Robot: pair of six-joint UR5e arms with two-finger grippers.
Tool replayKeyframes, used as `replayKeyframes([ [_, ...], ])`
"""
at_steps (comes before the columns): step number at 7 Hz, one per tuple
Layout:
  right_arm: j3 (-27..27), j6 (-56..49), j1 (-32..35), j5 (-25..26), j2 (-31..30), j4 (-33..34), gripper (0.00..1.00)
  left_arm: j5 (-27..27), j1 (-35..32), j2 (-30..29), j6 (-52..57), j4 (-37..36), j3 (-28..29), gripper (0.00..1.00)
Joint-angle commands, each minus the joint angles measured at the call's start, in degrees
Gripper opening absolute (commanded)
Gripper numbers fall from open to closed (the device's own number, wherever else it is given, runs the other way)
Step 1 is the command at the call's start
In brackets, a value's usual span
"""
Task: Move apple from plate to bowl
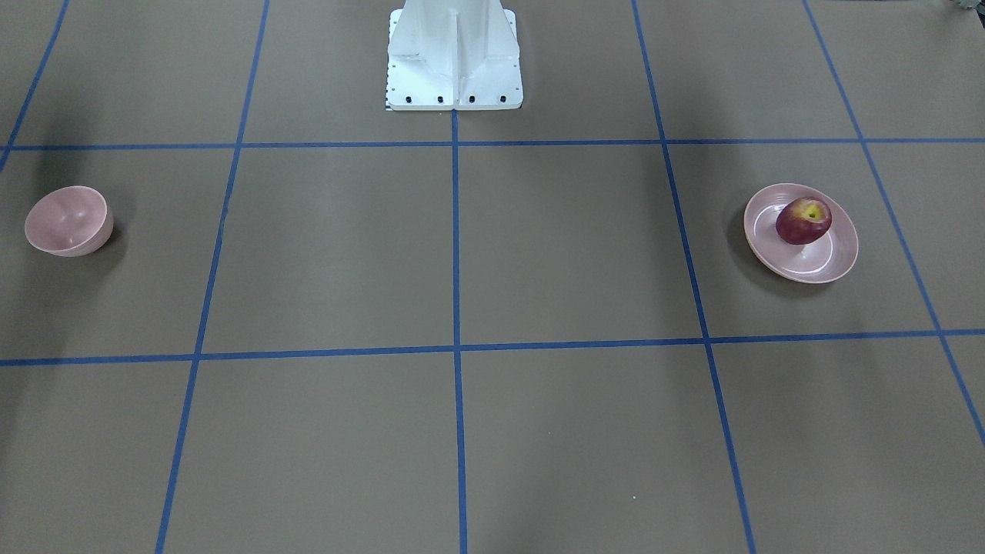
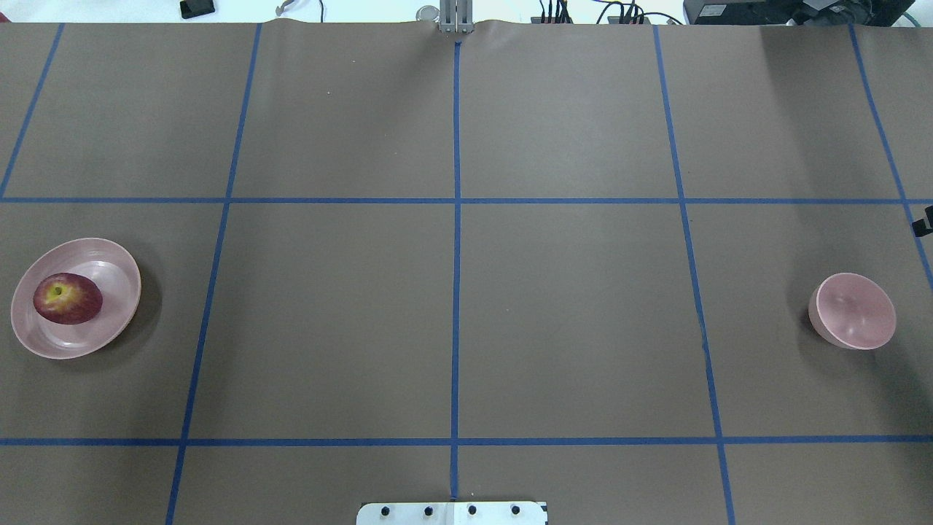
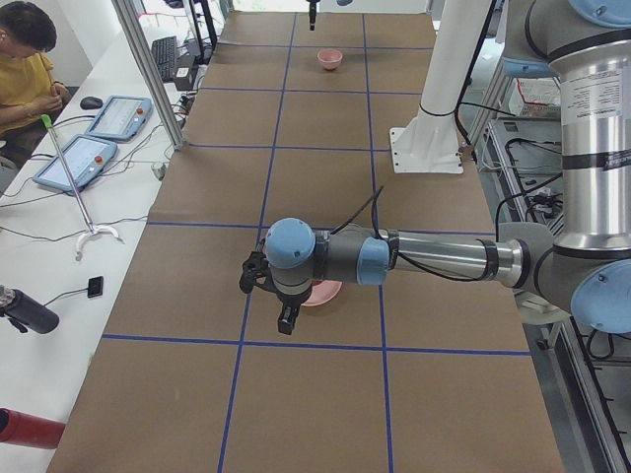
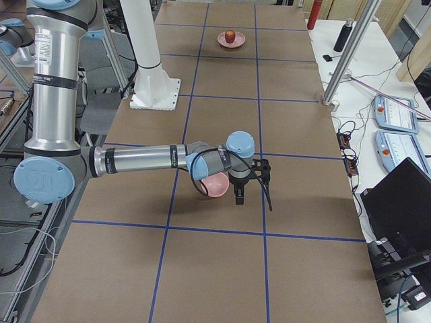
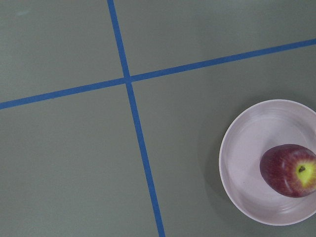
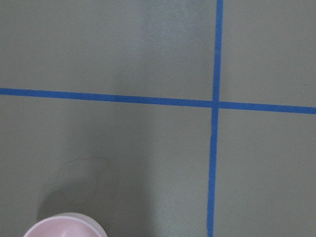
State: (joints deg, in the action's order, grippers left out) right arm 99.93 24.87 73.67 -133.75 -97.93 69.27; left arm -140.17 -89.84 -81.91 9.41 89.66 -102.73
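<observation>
The dark red apple (image 1: 803, 221) lies on the pale pink plate (image 1: 800, 265), at the table's left end in the overhead view, where the apple (image 2: 67, 298) and plate (image 2: 109, 328) both show. The wrist view shows the apple (image 5: 290, 170) and plate (image 5: 242, 153) at lower right. The empty pink bowl (image 2: 854, 311) stands at the far right end, its rim (image 6: 64, 224) at the right wrist view's bottom edge. My left gripper (image 3: 254, 278) hangs above the plate's near side; my right gripper (image 4: 261, 176) hangs beside the bowl (image 4: 217, 184). I cannot tell whether either is open or shut.
The white robot base (image 1: 454, 58) stands at the table's robot side. Blue tape lines (image 2: 457, 292) divide the brown table into squares. An operator (image 3: 30, 69) sits beside tablets on a side bench. A laptop and cables lie off the table's far edge.
</observation>
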Motion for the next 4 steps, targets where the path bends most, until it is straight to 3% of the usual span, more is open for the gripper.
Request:
replayKeyframes([
  [1,-2.01,10.36,-8.41,2.42,-5.76,-16.64,1.00,-0.01,-0.07,0.08,0.08,0.08,-0.01,0.98],
  [2,-2.28,13.25,-10.37,2.52,-6.65,-19.84,0.95,-0.01,0.01,0.08,0.08,0.16,0.07,0.98],
  [3,-2.29,15.01,-12.91,3.39,-7.10,-20.83,0.79,-0.01,0.01,0.17,0.08,0.16,0.07,0.98],
  [4,-2.55,14.42,-13.46,3.66,-8.67,-20.93,0.33,-0.10,0.01,0.78,0.08,0.34,-0.01,0.98],
])
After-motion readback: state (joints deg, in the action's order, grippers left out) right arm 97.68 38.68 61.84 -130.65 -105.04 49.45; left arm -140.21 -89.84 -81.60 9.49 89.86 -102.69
